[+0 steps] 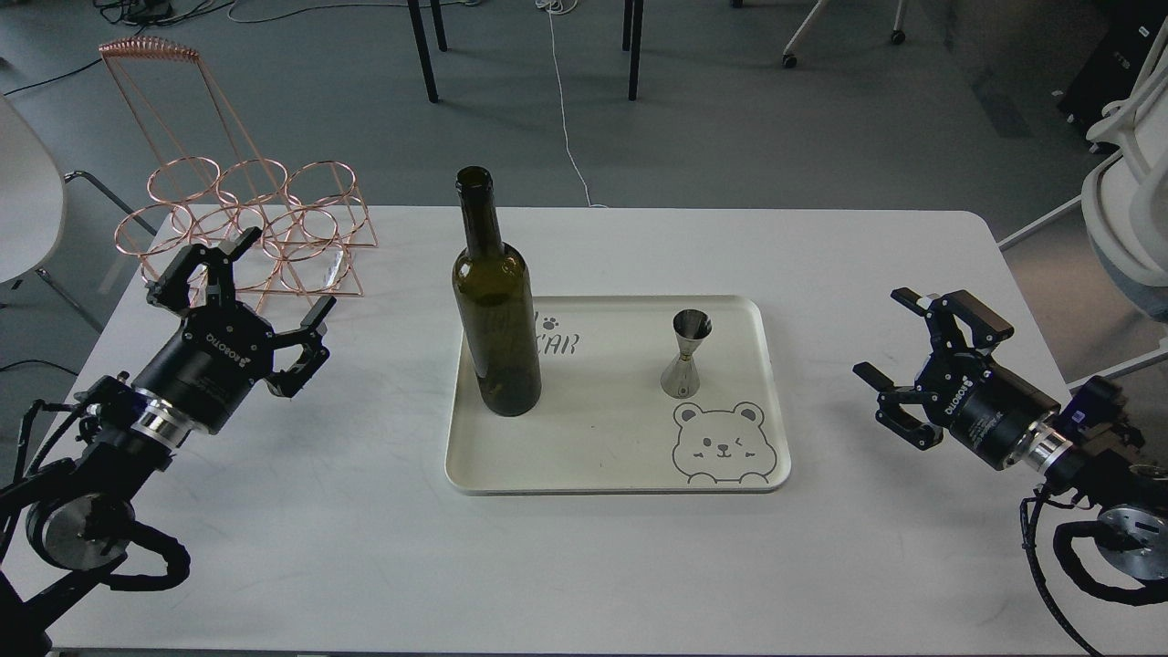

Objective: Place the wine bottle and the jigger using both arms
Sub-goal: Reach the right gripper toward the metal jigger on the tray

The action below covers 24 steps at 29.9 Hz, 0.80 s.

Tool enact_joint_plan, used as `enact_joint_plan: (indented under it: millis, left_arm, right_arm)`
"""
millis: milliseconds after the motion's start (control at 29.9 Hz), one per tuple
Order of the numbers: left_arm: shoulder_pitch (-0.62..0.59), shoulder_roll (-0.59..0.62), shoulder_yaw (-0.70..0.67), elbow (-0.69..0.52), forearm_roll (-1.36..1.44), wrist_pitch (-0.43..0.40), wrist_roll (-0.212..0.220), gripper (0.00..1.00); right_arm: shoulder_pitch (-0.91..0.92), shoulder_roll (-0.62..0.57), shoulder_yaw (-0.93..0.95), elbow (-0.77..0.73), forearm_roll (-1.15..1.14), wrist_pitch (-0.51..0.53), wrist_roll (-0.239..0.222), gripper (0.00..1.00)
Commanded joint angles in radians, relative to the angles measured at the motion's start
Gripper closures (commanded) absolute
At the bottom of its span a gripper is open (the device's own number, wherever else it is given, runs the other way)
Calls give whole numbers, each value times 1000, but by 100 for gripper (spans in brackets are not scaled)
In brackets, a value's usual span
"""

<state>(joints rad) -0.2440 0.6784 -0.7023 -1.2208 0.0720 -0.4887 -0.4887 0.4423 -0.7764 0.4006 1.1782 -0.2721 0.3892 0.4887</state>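
1. Wine bottle (495,315): it stands upright on the left part of the cream tray (602,474), long axis vertical, neck up, mouth uncorked.
2. Jigger (687,354): it stands upright on the right part of the same tray, well apart from the bottle and just above the printed bear.
3. Left claw (265,283): released, fingers spread, grasping nothing. It hovers over the counter (584,566) to the left of the tray, beside the copper wire rack (246,224). The bottle lies to its right, and this arm is clearly the nearer one to it.
4. Right claw (899,356): also released and empty, fingers splayed, out beyond the tray's right edge. The jigger lies to its left; this arm is the nearer one to it.
5. The relation the next move likely turns on: each thing stands inboard of its own arm, so each claw would need to travel sideways toward the centre, meeting the bottle's body from the side and the jigger at its narrow waist.
6. Count: one bottle, one jigger, one tray, one rack, two claws.
7. Judging by how both things already sit on the tray with the claws clear, the placing may be finished.
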Motion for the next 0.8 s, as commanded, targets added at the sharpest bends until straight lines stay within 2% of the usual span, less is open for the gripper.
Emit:
enact_joint_plan:
  millis: [0, 100, 234, 368, 568, 768]
  left_arm:
    - [8, -17, -19, 15, 3, 0, 0, 2]
    - [2, -14, -23, 32, 5, 0, 0, 2]
    - [-43, 0, -23, 134, 6, 0, 0, 2]
    - [-113, 20, -22, 210, 31, 0, 0, 2]
    - [-159, 23, -22, 211, 91, 0, 0, 2]
    - [-158, 23, -22, 211, 91, 0, 0, 2]
  right_arm:
    - [-1, 6, 0, 3, -35, -3, 0, 1]
    - [15, 6, 0, 0, -45, -15, 0, 1]
    - [76, -1, -2, 1, -211, -136, 0, 1]
    - [111, -4, 4, 8, -627, -220, 0, 1]
    - [115, 41, -29, 9, -1249, -504, 0, 1]
    - [115, 46, -32, 5, -1260, -512, 0, 1]
